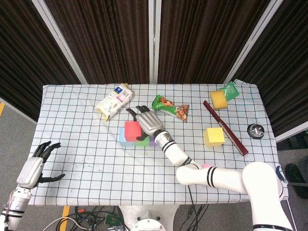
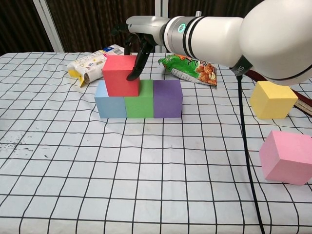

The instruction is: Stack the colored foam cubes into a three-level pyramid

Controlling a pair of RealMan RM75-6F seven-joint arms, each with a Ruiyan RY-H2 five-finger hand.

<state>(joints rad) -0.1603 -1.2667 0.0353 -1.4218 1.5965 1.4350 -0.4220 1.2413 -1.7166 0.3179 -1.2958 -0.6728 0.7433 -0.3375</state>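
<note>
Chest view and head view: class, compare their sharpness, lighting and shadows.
Chest view: sharp and evenly lit, soft shadow under the right hand on the red cube; the near arm looms large. Head view: sharp, flat light, faint shadows, dark curtains behind.

From the head view the right robot hand covers most of the purple cube, the right arm hides nearly all of the pink cube, and the print on the white packet is illegible.
</note>
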